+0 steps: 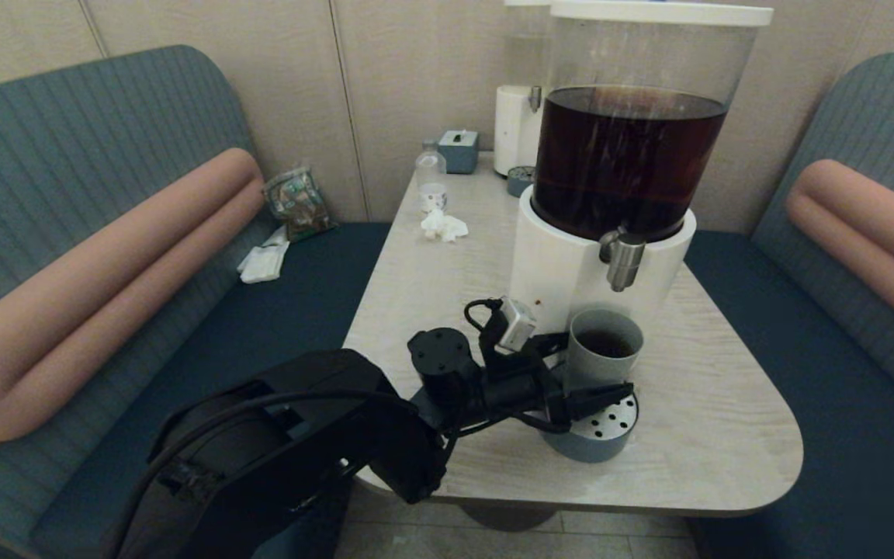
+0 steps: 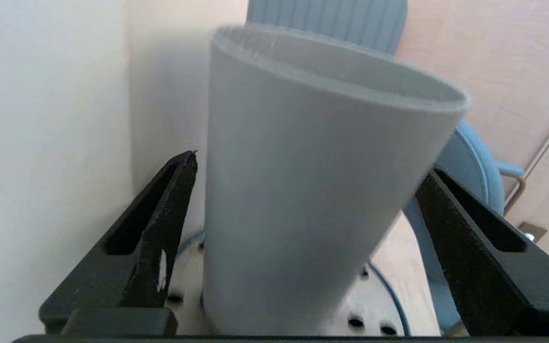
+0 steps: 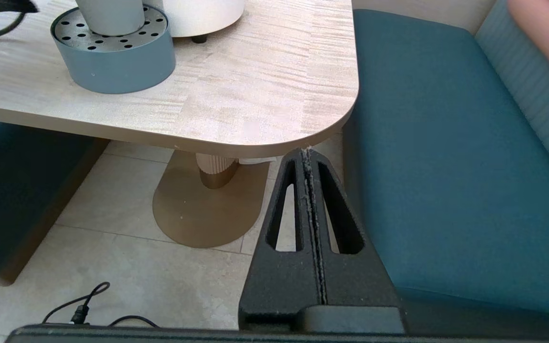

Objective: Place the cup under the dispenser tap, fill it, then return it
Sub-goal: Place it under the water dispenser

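Note:
The grey-green cup (image 1: 604,349) stands upright on the round blue-grey tray (image 1: 610,444), just in front of and below the steel dispenser tap (image 1: 622,260). Dark liquid shows in the cup. The tap belongs to the white-based dispenser with the dark-brown tank (image 1: 625,163). My left gripper (image 1: 598,363) is open with one finger on each side of the cup. In the left wrist view the cup (image 2: 312,200) fills the space between the fingers (image 2: 160,228), with a small gap at one tip. My right gripper (image 3: 307,153) is shut and empty, low beside the table's near right corner.
At the back of the table (image 1: 719,435) are a paler dispenser (image 1: 521,116), a second small tray (image 1: 521,180), a tissue box (image 1: 459,150), a bottle (image 1: 430,167) and crumpled tissue (image 1: 443,225). Blue benches (image 1: 843,373) flank the table on both sides.

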Motion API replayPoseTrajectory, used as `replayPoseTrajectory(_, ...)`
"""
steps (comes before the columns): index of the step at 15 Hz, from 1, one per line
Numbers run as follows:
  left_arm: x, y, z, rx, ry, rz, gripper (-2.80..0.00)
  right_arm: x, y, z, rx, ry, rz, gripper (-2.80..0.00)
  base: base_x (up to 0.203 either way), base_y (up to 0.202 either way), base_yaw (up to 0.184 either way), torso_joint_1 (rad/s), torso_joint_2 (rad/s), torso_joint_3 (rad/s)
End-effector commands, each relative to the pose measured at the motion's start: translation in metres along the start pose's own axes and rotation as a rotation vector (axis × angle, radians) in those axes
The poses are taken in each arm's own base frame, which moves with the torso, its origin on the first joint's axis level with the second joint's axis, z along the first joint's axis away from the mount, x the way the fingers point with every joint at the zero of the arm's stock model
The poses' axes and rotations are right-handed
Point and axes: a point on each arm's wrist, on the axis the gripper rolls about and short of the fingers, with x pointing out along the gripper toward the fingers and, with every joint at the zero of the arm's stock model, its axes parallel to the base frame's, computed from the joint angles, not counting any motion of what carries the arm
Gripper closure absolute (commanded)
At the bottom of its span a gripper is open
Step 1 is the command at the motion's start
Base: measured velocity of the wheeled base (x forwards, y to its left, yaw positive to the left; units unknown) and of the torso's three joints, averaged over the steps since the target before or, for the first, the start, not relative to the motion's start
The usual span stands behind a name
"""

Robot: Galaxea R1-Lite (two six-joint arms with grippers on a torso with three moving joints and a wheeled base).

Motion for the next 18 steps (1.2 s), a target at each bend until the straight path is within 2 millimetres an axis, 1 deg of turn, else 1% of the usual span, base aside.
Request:
replayPoseTrajectory(1, -0.006, -0.008, 0.01, -0.002, 0.009, -0.005, -2.8, 0.0, 0.0, 0.0, -0.001, -0.004, 0.0, 0.0, 0.0, 0.0, 0.0, 0.0, 0.0, 0.0)
replayPoseTrajectory(9, -0.029, -0.03, 0.023, -0.042, 0.078, 0.002, -2.8, 0.0, 0.0, 0.0, -0.001, -0.003, 0.001, 0.0, 0.0, 0.0, 0.0, 0.0, 0.0, 0.0)
replayPoseTrajectory(13, -0.043, -0.042, 0.025, -0.067, 0.121, 0.006, -2.8, 0.0, 0.0, 0.0, -0.001, -0.003, 0.0, 0.0, 0.0, 0.0, 0.0, 0.0, 0.0, 0.0)
replayPoseTrajectory(18, -0.051, -0.048, 0.027, -0.081, 0.142, 0.015, -2.8, 0.0, 0.0, 0.0, -0.001, -0.003, 0.0, 0.0, 0.0, 0.0, 0.0, 0.0, 0.0, 0.0)
